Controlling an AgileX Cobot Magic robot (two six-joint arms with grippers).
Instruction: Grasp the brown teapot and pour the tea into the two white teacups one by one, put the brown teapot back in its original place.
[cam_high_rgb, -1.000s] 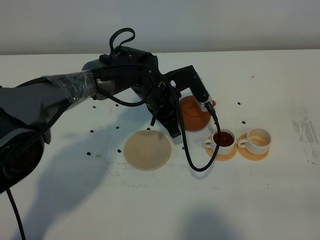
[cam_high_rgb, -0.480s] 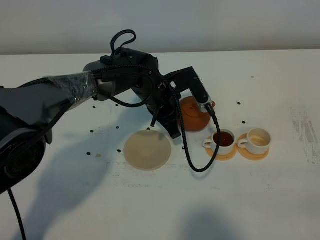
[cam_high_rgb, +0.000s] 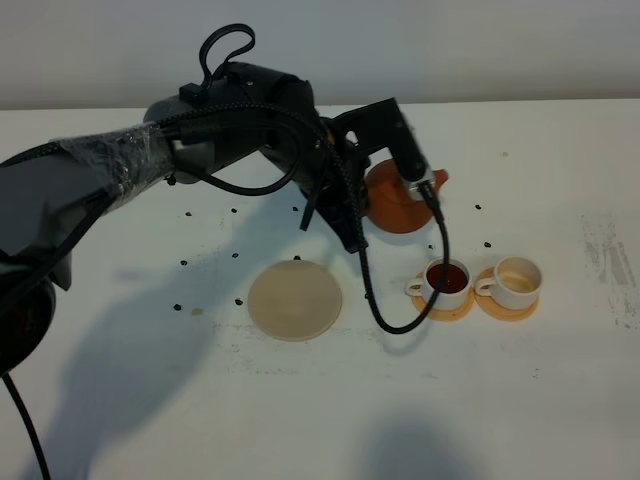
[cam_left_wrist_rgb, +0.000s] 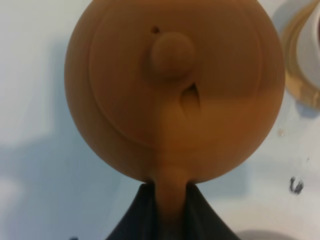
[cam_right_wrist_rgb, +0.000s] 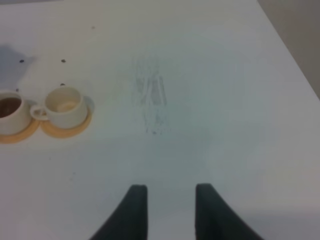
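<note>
The brown teapot (cam_high_rgb: 392, 203) hangs level above the table, behind the two white teacups, with my left gripper (cam_high_rgb: 416, 182) shut on its straight handle. In the left wrist view the teapot (cam_left_wrist_rgb: 175, 90) fills the frame, lid knob up, and the left gripper (cam_left_wrist_rgb: 169, 189) pinches the handle. The nearer cup (cam_high_rgb: 448, 280) holds dark tea; the other cup (cam_high_rgb: 517, 279) shows a cream inside. Both also show in the right wrist view, the filled cup (cam_right_wrist_rgb: 10, 114) and the pale one (cam_right_wrist_rgb: 62, 106). The round beige disc (cam_high_rgb: 295, 300) lies bare. My right gripper (cam_right_wrist_rgb: 170, 192) stands open over bare table.
Each cup sits on an orange-tan coaster (cam_high_rgb: 507, 310). Small dark specks (cam_high_rgb: 183, 263) are scattered over the white table (cam_high_rgb: 560, 400). A black cable (cam_high_rgb: 385, 320) loops down from the left arm beside the filled cup. A faint scuffed patch (cam_right_wrist_rgb: 152, 100) marks the table's right side.
The left arm has risen, lifting the level teapot up from its place on the table. The cups, the disc and the right gripper have not moved.
</note>
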